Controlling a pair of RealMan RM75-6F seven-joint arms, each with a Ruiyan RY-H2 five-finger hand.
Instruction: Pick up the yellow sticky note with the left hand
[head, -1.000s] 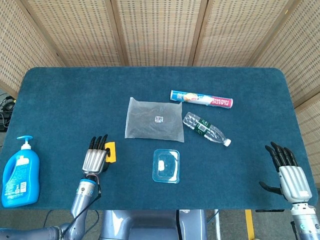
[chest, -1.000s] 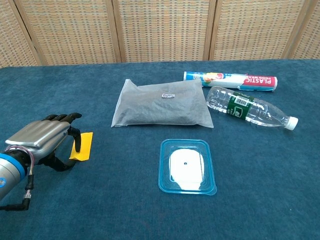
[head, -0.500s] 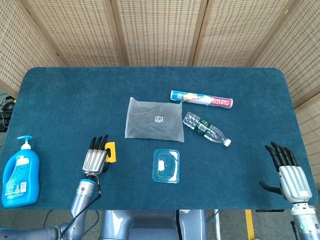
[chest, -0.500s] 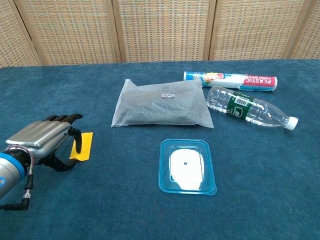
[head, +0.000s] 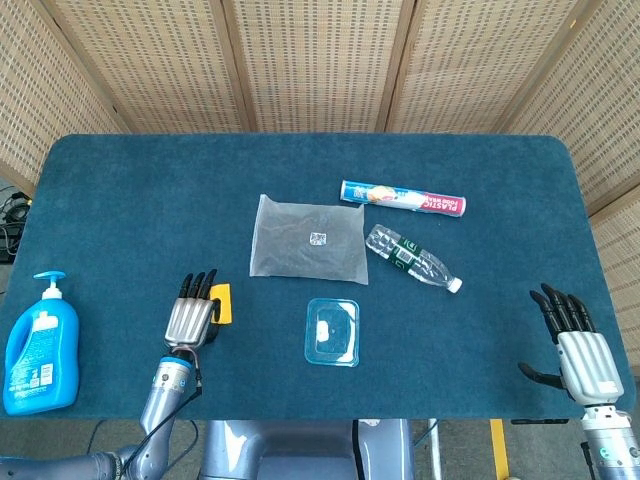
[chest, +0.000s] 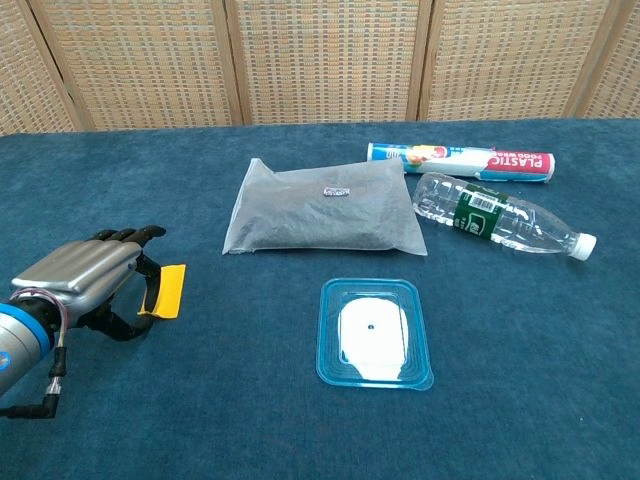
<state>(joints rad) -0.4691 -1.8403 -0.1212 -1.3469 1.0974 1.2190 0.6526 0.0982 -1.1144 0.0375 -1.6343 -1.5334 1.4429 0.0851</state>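
Currently one yellow sticky note (chest: 167, 290) tilted, pinched by left hand (chest: 85, 278); right hand (head: 580, 348) spread, holding nothing.

the yellow sticky note (chest: 167, 290) tilts up off the table, beside the left robot hand (chest: 85, 277).

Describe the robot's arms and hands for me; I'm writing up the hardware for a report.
Both the left hand and right hand have ribbed silver metal backs and black fingers. Each sits on a grey cylindrical forearm. The left wrist carries a blue ring, with thin red and black wires looping beside it.
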